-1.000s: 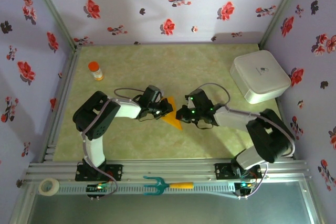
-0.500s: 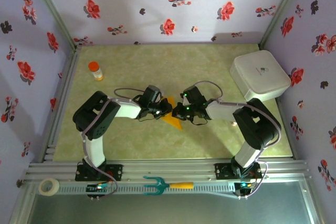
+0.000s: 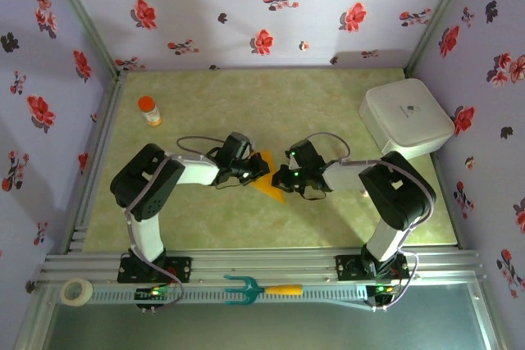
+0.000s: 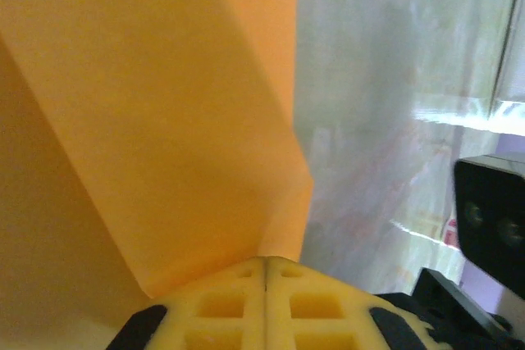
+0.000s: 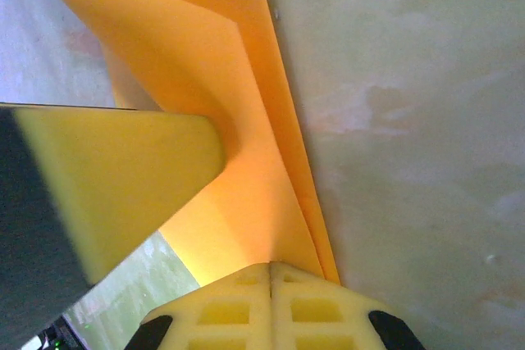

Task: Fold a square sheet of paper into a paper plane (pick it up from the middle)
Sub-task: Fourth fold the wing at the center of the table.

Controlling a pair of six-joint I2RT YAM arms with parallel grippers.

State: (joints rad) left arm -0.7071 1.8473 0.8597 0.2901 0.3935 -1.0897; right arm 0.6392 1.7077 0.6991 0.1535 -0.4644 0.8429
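The square sheet of paper (image 3: 274, 189), orange-yellow and folded into a pointed shape with creased flaps, lies mid-table between both grippers. My left gripper (image 3: 262, 170) is shut, and in its wrist view the sheet (image 4: 164, 120) fans out from the seam of the closed tips (image 4: 265, 261), pinched there. My right gripper (image 3: 282, 178) is shut too. Its closed tips (image 5: 271, 265) pinch the edge of the folded layers (image 5: 238, 120) between the jaws. One yellow finger of the left gripper (image 5: 123, 178) presses on the paper from the left.
A white lidded box (image 3: 406, 120) sits at the back right. A small orange-capped bottle (image 3: 149, 110) stands at the back left. A teal fork with an orange handle (image 3: 261, 289) and a tape roll (image 3: 77, 291) lie on the front rail.
The right gripper has lowered and shifted a little left beside the paper, its elbow folding in. The left gripper and the paper have stayed in place.
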